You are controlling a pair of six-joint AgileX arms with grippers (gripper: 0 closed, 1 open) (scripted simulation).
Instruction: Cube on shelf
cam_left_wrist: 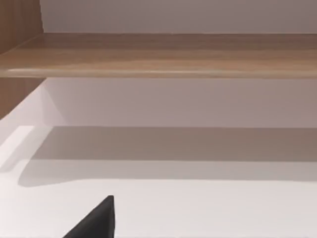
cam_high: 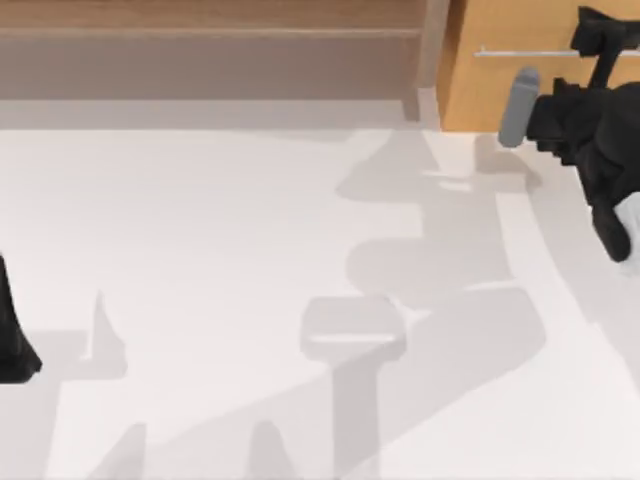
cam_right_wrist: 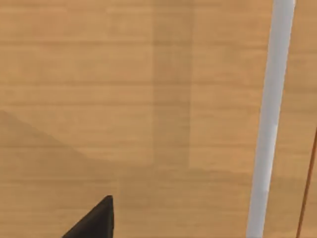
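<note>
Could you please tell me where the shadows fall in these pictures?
Top view: grey arm-shaped shadows cross the white table, mostly right of centre. Left wrist view: a broad shadow band lies under the shelf board. Right wrist view: faint darker patches on the cabinet front.

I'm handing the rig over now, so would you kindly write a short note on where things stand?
Right arm is up at the table's right rear, in front of the orange-tan cabinet; its wrist camera looks close at the cabinet front and metal bar handle.
Left arm is parked at the table's left edge, facing the shelf.
The shelf board is bare where visible; I see no cube placed on it yet.
Left: locate the cube and set it on the shelf.
</note>
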